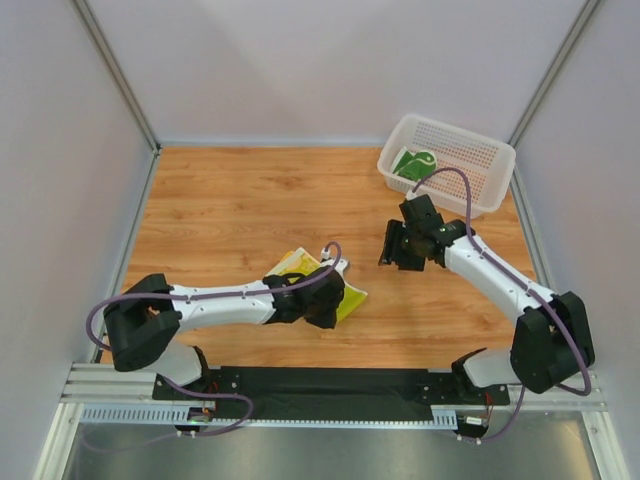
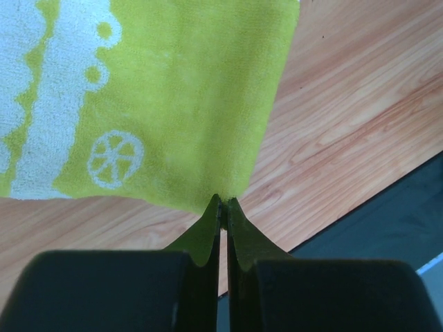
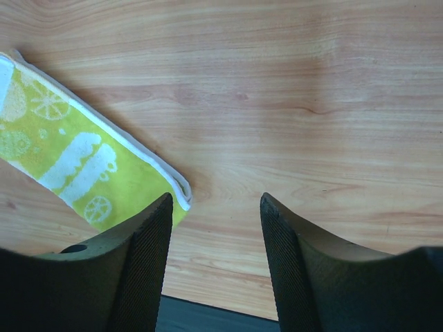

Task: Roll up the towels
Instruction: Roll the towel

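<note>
The lime-green towel [image 1: 298, 264] with white patterns lies folded on the wooden table, partly under my left arm. In the left wrist view the towel [image 2: 187, 104] spreads out ahead, and my left gripper [image 2: 223, 202] is shut on its near edge. In the top view that gripper [image 1: 338, 305] sits at the towel's right end. My right gripper [image 1: 393, 255] hovers open and empty to the right of the towel. In the right wrist view [image 3: 216, 200] the towel's [image 3: 76, 159] corner lies just beside its left finger. The dark green towel [image 1: 413, 163] lies in the basket.
The white perforated basket [image 1: 470, 135] stands at the back right corner of the table. White walls enclose the table on three sides. A black base rail [image 1: 320, 385] runs along the near edge.
</note>
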`<state>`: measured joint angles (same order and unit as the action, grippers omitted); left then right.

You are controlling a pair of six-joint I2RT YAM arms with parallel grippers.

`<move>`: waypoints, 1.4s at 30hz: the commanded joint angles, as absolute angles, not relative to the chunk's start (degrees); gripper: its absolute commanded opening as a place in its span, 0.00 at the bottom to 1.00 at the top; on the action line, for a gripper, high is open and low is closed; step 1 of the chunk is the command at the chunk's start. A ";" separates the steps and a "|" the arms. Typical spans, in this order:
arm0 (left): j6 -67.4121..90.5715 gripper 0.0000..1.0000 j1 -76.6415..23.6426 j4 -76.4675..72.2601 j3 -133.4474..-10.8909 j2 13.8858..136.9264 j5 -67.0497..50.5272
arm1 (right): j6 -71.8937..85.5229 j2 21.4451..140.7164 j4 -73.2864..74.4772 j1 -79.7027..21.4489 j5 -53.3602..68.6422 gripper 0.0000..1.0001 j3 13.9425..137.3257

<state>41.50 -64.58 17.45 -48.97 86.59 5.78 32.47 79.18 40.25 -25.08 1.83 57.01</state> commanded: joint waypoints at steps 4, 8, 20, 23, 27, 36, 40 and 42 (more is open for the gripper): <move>47.19 0.03 -61.01 16.53 -47.11 81.65 0.53 | 30.85 76.20 39.73 -24.96 2.72 0.55 55.90; 48.95 0.03 -59.15 16.08 -45.88 79.72 -1.49 | 30.50 75.50 39.90 -25.05 3.25 0.54 55.63; 55.63 0.03 -51.33 17.75 -42.02 78.40 -5.27 | 28.30 72.51 33.77 -27.24 15.44 0.51 53.88; 57.04 0.02 -48.96 18.10 -41.57 79.45 -6.50 | 28.21 72.25 31.03 -28.65 19.59 0.47 52.30; 57.83 0.02 -46.15 18.98 -41.31 80.94 -7.64 | 27.95 73.47 28.04 -32.42 20.92 0.40 51.59; 58.53 0.01 -43.68 20.57 -41.22 84.73 -8.61 | 30.06 82.78 16.53 -36.82 28.03 0.29 49.83; 58.54 0.01 -43.24 19.42 -40.43 85.25 -8.88 | 30.67 87.71 11.96 -37.09 30.50 0.25 49.92; 58.18 0.01 -42.98 19.34 -40.69 85.95 -8.88 | 31.02 90.25 10.29 -37.09 30.94 0.25 50.18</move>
<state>57.80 -43.51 18.87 -41.28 84.88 -8.36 30.15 88.07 16.82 -36.95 28.10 50.41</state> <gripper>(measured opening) 0.020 0.257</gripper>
